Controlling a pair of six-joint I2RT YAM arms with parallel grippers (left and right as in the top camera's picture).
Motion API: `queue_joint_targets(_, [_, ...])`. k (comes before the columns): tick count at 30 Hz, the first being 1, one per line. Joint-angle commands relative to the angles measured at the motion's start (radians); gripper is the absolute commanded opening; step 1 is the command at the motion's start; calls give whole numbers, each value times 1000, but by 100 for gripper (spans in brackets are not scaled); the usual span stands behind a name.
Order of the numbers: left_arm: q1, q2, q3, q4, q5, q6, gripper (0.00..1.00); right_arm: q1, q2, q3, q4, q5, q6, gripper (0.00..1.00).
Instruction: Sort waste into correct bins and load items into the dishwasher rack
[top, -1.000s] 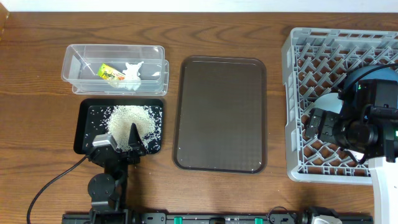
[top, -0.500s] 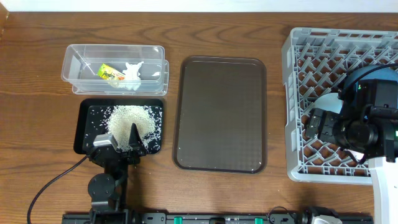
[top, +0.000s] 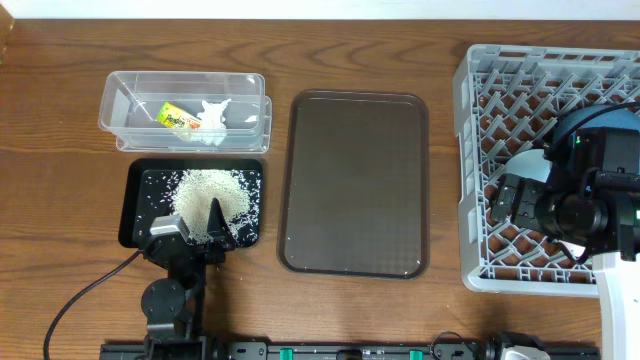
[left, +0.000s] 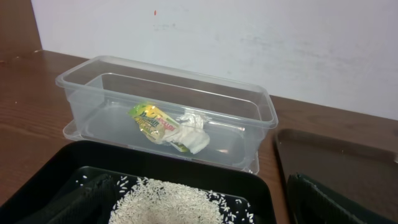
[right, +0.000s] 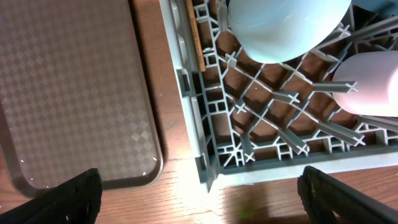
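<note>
Overhead, the rice heap (top: 205, 192) lies in the black tray (top: 135, 225), left of the brown serving tray (top: 355, 180). The snack wrapper (top: 178, 117) sits in the clear tub (top: 185, 75), also left of it but farther back. Right of it, the rack (top: 468, 150) holds the light-blue bowl (right: 286, 25), pink cup (right: 373, 84) and chopstick (right: 196, 37). The left pincer (top: 195, 232) over the rice and the right pincer (top: 512, 203) over the rack are both released, grasping nothing. Sorting looks finished, so each should rise straight up, scattering no grains and snagging no pegs. The wrapper's print is too small to read.

The left gripper (left: 199, 208) gapes wide, aimed near level; the right gripper (right: 208, 199), likewise agape, seemingly points straight down.
</note>
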Motion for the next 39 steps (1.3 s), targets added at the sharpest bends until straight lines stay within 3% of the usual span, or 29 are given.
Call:
queue_joint_targets(1, [-3, -6, -15, -43, -16, 14, 90, 11, -5, 4, 0, 10, 11, 99])
queue_joint_targets(10, [-3, -6, -15, -43, -16, 14, 90, 10, -46, 4, 0, 10, 10, 99])
queue_joint_targets(28, [-3, -6, -15, -42, -16, 14, 90, 11, -448, -21, 4, 49, -16, 99])
queue_joint_targets(32, [-3, -6, -15, -43, -16, 14, 90, 27, -542, -122, 116, 1, -25, 99])
queue_joint_targets(39, [-3, -6, -15, -43, -16, 14, 90, 31, -742, -454, 485, -175, -72, 99])
